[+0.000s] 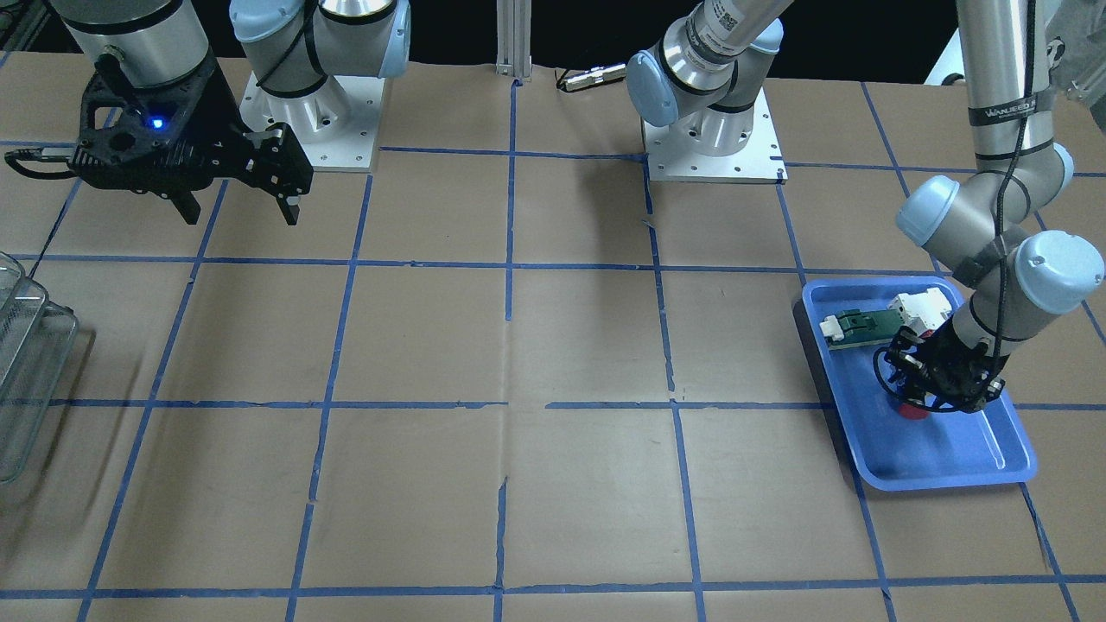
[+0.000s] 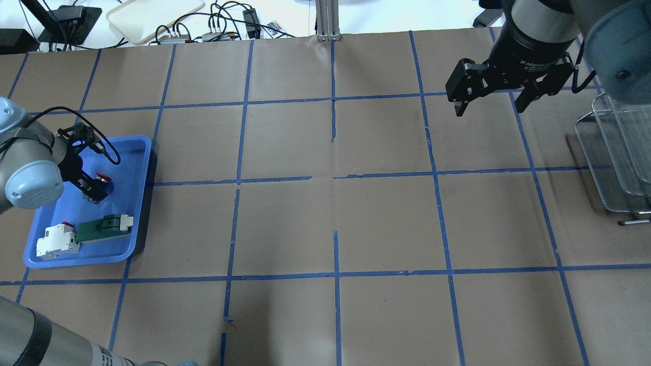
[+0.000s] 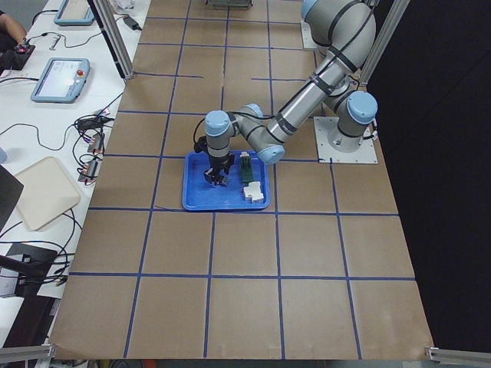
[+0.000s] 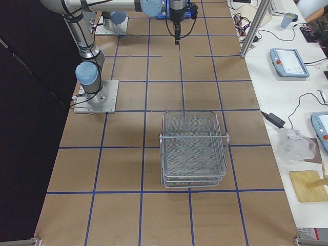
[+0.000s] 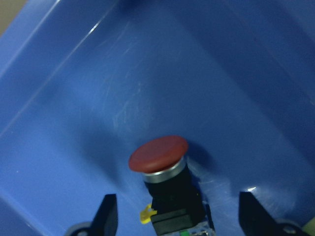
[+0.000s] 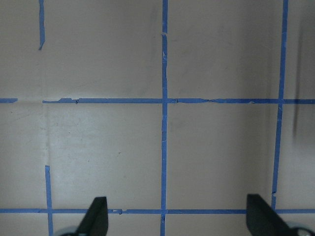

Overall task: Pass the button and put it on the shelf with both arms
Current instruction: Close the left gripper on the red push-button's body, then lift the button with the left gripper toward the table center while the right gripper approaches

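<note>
Left wrist-mounted: left pincer (image 5: 177, 199) straddles button (image 5: 158, 155).
Released, poised to grasp; right pincer (image 2: 492, 107), also released, likely awaits handover.

The tray (image 5: 123, 98) under my left pincer (image 5: 178, 216) is glossy blue plastic, finely scratched and catching highlights. The button (image 5: 158, 155) has a smooth, matt red cap, a bright metal ring beneath it and a black plastic body. My pincer's fingers (image 5: 109, 214) look matt black. The table (image 2: 386, 213) wears matt brown paper, creased in places, crossed by blue tape (image 2: 285, 277). The shelf (image 4: 195, 154) is shiny bare wire mesh. My left arm (image 1: 994, 69) is satin silver metal with smooth pale-blue joint caps (image 1: 1058, 272).
</note>
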Robot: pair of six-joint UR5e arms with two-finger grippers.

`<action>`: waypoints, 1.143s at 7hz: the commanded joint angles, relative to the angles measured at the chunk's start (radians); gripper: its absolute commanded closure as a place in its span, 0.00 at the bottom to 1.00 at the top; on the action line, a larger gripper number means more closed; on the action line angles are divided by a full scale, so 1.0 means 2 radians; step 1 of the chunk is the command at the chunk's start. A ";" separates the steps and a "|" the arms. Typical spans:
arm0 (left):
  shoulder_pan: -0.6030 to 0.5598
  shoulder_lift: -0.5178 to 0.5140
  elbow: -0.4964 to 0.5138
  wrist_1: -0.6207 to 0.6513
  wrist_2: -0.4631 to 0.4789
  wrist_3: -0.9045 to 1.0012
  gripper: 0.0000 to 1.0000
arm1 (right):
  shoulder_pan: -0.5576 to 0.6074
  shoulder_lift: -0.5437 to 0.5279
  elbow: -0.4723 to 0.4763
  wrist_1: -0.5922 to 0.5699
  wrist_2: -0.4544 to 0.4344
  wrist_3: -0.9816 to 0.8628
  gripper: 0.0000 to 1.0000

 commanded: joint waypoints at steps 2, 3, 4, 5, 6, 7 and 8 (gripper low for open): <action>-0.001 0.003 0.003 0.007 -0.002 0.005 1.00 | 0.000 -0.001 -0.001 0.000 0.001 0.000 0.00; -0.018 0.014 0.025 -0.003 -0.008 0.005 1.00 | 0.000 -0.002 -0.002 0.001 0.000 0.001 0.00; -0.059 0.031 0.057 -0.053 -0.035 0.015 1.00 | 0.001 -0.002 -0.005 -0.001 0.001 0.002 0.00; -0.102 0.048 0.094 -0.127 -0.041 0.020 1.00 | 0.001 -0.002 -0.008 -0.004 0.001 0.008 0.00; -0.140 0.059 0.129 -0.190 -0.050 0.030 1.00 | 0.002 -0.008 -0.012 0.000 0.051 -0.001 0.00; -0.189 0.067 0.161 -0.238 -0.062 0.052 1.00 | 0.002 -0.009 -0.015 -0.001 0.123 -0.031 0.00; -0.230 0.074 0.182 -0.268 -0.086 0.057 1.00 | 0.001 -0.008 -0.009 0.005 0.125 -0.121 0.00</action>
